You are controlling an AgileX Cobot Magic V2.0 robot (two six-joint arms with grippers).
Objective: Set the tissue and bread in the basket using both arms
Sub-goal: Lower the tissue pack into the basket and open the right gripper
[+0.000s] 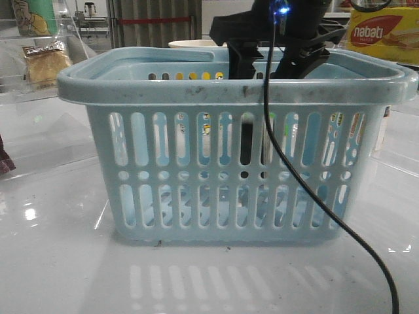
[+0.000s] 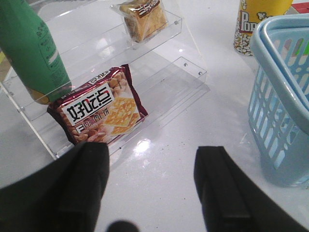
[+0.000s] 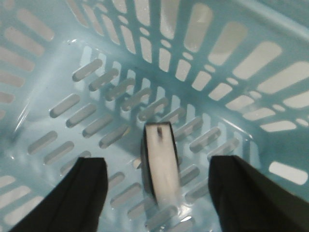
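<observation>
The right hand (image 3: pixel 157 193) hangs inside the basket (image 1: pixel 236 91) with its fingers spread and nothing between them; just below the gap a small pack (image 3: pixel 160 164), dark-edged with a pale face, stands on its narrow side on the basket floor. That looks like the tissue, already let go, its long axis running straight away from the hand. In the front view the arm's dark bulk sits above the rim, right of centre, so its way out is straight up, and the cable (image 1: pixel 308 190) draped over the near wall could catch on the rim.

The bread (image 2: pixel 143 18) is what is left, by my reading. It lies in clear wrap on an upper step of the clear shelf (image 2: pixel 174 72), at the far left in the front view, well apart from the basket. The left hand (image 2: pixel 152 188) is the nearer one: it hovers low over the tabletop (image 2: pixel 169 145), released and empty, with the bread ahead of it and higher. A red biscuit packet (image 2: pixel 99 113) leans on the lowest step just beyond one finger, and a green bottle (image 2: pixel 31 48) leans over the shelf beside it, so the reach must pass above the packet. The basket wall is off to the other side, with open tabletop between.
</observation>
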